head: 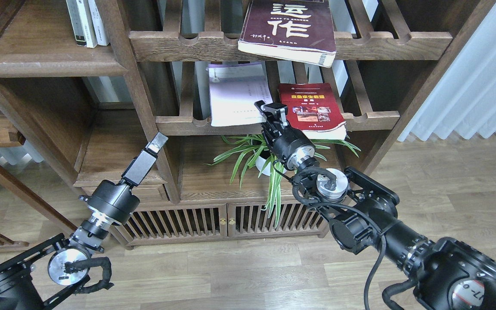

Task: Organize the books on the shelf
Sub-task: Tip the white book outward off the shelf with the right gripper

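Note:
The white-and-lavender book (237,92) lies tilted on the middle slatted rack, its far end under the upper rail. My right gripper (272,110) is at its lower right corner and looks shut on that corner. The red book (312,110) with the photo cover lies tilted just right of the gripper. The thick maroon book (289,30) with white characters lies on the upper rack and overhangs its front rail. The solid dark-brown shelf (50,68) is at the upper left. My left gripper (158,144) hangs empty by the cabinet post; its fingers cannot be told apart.
Several white books (88,21) stand on the solid shelf. A green potted plant (252,157) sits below the middle rack, under my right wrist. Slatted racks (381,41) span the right bay. Low cabinet doors (226,221) are beneath. A white curtain (480,86) hangs at right.

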